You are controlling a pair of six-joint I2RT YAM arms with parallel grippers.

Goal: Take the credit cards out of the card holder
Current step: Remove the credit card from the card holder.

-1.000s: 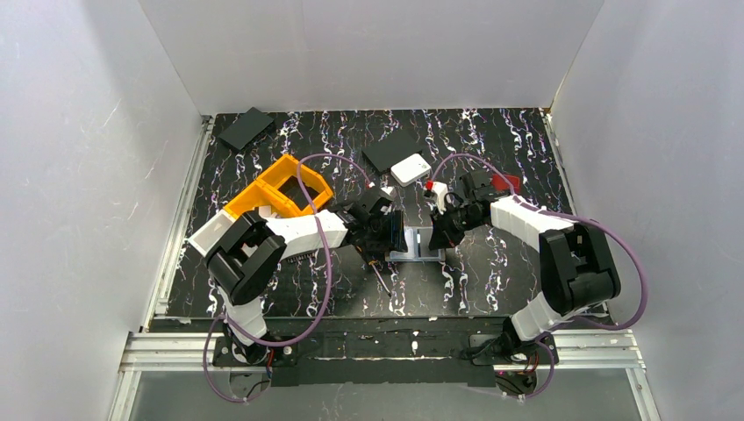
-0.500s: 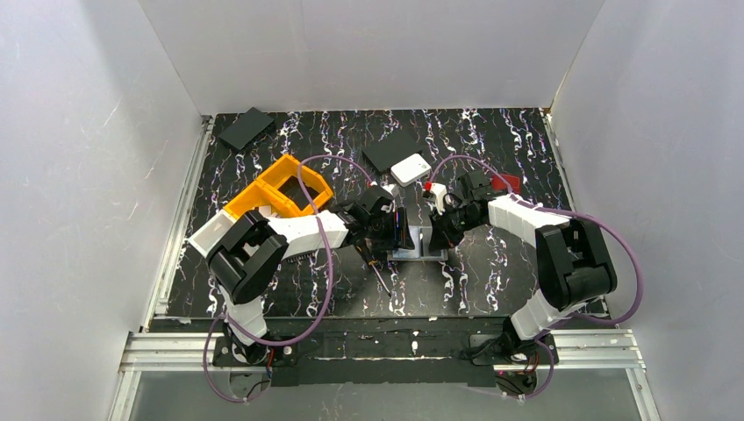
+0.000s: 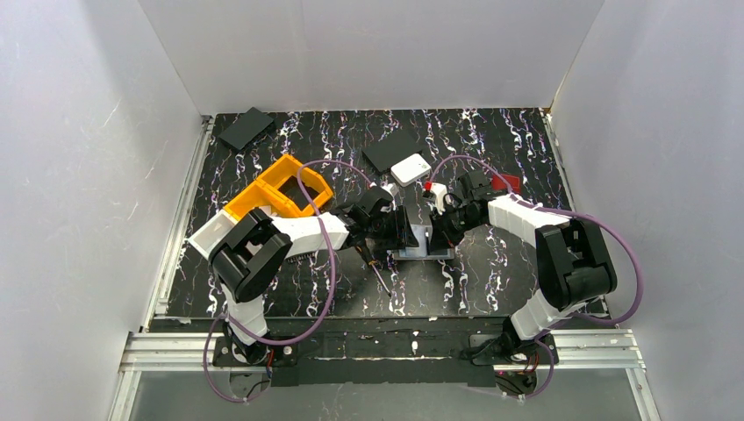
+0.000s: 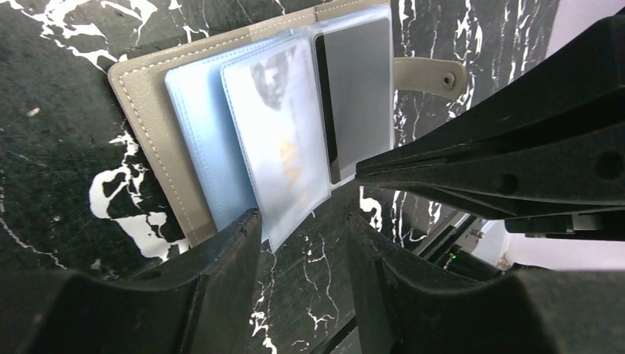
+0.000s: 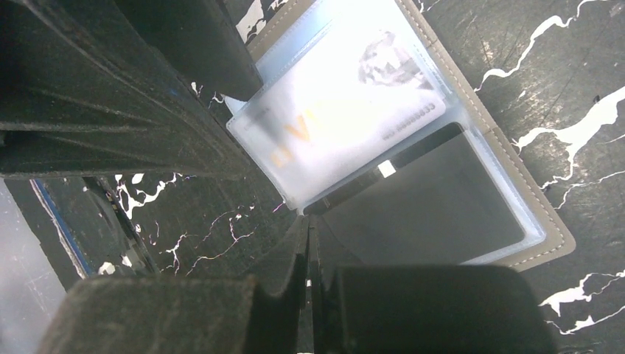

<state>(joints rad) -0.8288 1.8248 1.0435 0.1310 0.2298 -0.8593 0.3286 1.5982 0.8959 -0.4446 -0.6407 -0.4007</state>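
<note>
The small taupe folding card holder (image 4: 147, 110) lay open and flat near the middle of the black, white-veined tabletop (image 3: 491, 263), between the two arms; its clear plastic sleeves fanned out across the pale inside, and its snap tab (image 4: 427, 74) stuck out past one edge; the credit cards (image 5: 346, 110) sat inside the sleeves, none of them out on the table; a pale card (image 4: 284, 140) with faint orange lettering filled one sleeve, and a dark grey card (image 4: 357, 96) filled the sleeve just beside it

The left gripper (image 4: 304, 228) hung low over the table at the holder's edge, its black fingers released and standing apart; the loose corner of the pale card's sleeve lay at the gap between their tips, unpinched; the right gripper (image 5: 309, 221) pointed in from the opposite side, its fingers clenched tight together into a wedge, the tip at the edge of the sleeve with the dark grey card; whether any thin plastic was caught between them could not be told

An orange plastic bin (image 3: 281, 186) stood behind the left arm; a white square box (image 3: 410, 169) rested against a flat black rectangle (image 3: 386, 149) beyond the holder; a thin screwdriver (image 3: 380, 276) lay on the near side of it
</note>
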